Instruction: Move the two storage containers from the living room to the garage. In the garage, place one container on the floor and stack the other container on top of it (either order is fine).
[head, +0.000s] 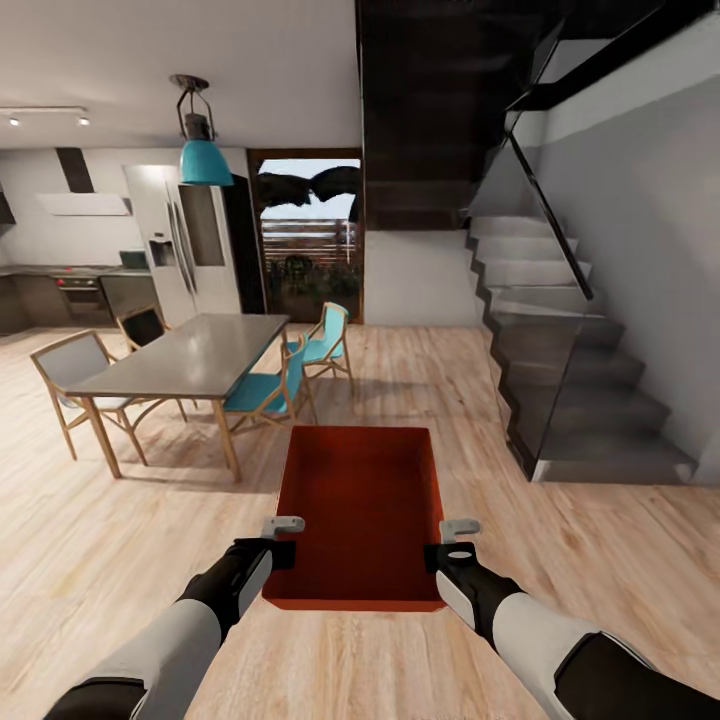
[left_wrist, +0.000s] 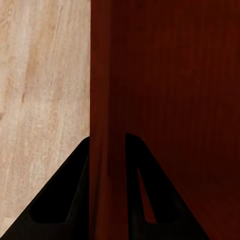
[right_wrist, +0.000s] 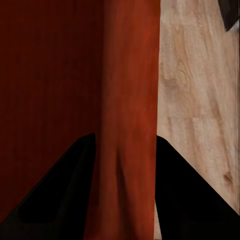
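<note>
Nearest the head camera we see our two forearms reaching forward, and between them one storage container (head: 360, 515), an orange-red lidless bin carried level above the light wood-plank floor (head: 120, 560); its long axis runs straight away from us, so each long wall faces one arm. The left gripper (head: 282, 524) stands at the left long wall and the right gripper (head: 458, 526) at the right long wall, both near the end of the bin closest to us; neither arm is nearer than the other. In the left wrist view the fingers (left_wrist: 60, 200) straddle the container wall (left_wrist: 107, 125), one dark finger on each side of it, so we read the left gripper as clenched on that rim; the right wrist view shows the same, the fingers (right_wrist: 55, 195) flanking the wall (right_wrist: 130, 125), so the right gripper likewise grips the bin. Ahead lie a dining table (head: 190, 355) with teal chairs (head: 265, 390) to the left and a dark staircase (head: 570, 380) to the right, both well apart from the bin; we judge the carrying step to be under way, the garage not yet reached, and the coming move to depend on keeping both grips level across the bin.
</note>
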